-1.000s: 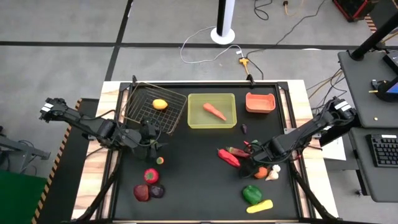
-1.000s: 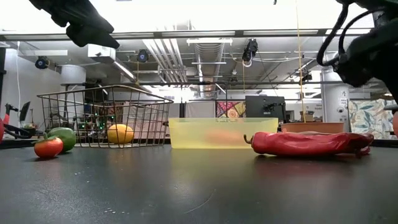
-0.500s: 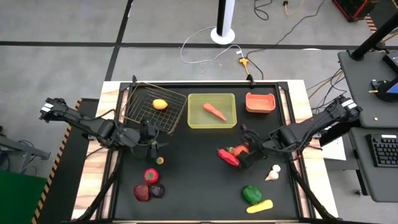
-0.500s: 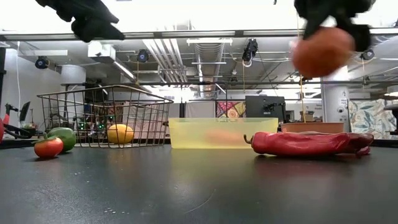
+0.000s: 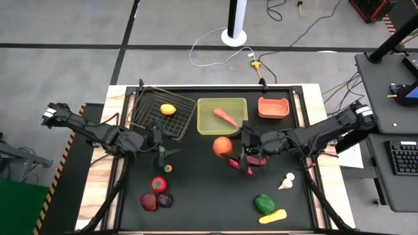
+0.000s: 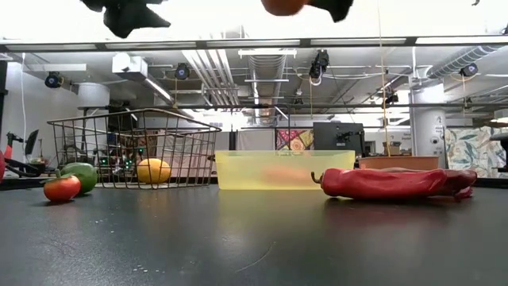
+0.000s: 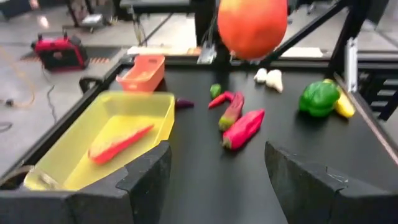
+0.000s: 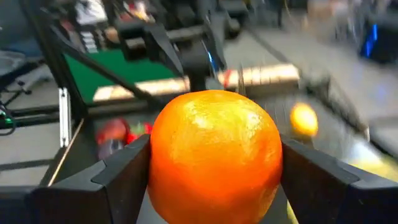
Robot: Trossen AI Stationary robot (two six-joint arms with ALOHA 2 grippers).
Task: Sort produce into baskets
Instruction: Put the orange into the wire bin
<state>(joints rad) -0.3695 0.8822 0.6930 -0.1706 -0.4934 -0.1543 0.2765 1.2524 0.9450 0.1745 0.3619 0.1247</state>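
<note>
My right tool (image 5: 230,147) grips an orange fruit (image 5: 223,146), raised above the middle of the desk (image 5: 202,189), just near of the yellow-green tray (image 5: 204,128) with its carrot (image 5: 225,117). My left tool (image 5: 161,151) hangs open near the wire basket (image 5: 185,124), which holds a lemon (image 5: 168,109).

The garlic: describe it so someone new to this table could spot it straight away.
Start at the salmon bin on the far edge of the black table and come toward the near edge, on the right arm's side. The garlic lies there, just beyond the green pepper. It is one of two whitish, lumpy pieces side by side; everything else near it is red, green or yellow.
</note>
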